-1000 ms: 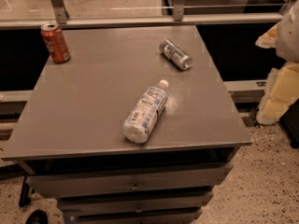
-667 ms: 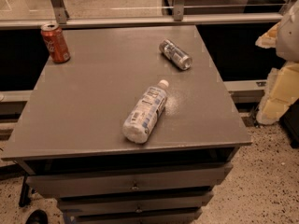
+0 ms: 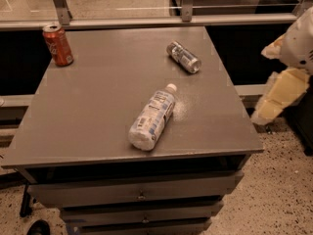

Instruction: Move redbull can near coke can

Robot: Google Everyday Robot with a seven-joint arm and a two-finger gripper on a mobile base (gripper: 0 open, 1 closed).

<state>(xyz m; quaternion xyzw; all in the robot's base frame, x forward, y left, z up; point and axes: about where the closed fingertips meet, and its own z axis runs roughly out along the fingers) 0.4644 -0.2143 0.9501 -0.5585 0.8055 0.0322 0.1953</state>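
1. Tool position. The gripper [image 3: 277,100] hangs off the right side of the table [image 3: 93,116], beyond its edge and well above the height of the tabletop. It touches nothing. It is fully open.

2. Task object. The redbull can [image 3: 184,57] lies on its side on the far right part of the tabletop. It sits to the left of the gripper and further from the camera, well apart from it.

3. Long axis. The can's axis runs diagonally, from far-left to near-right. Its near-right end faces roughly toward the gripper. In my judgement, a grasp across the body calls for the jaws set square to that diagonal. A lying can may roll if nudged from the side.

4. Goal. The coke can [image 3: 57,45] stands upright at the far left corner, well apart from the redbull can. The carry therefore runs leftward along the far part of the table.

5. Obstruction check. A clear plastic bottle [image 3: 152,117] with a white cap lies on its side near the table's middle, nearer the camera than the line between the two cans.
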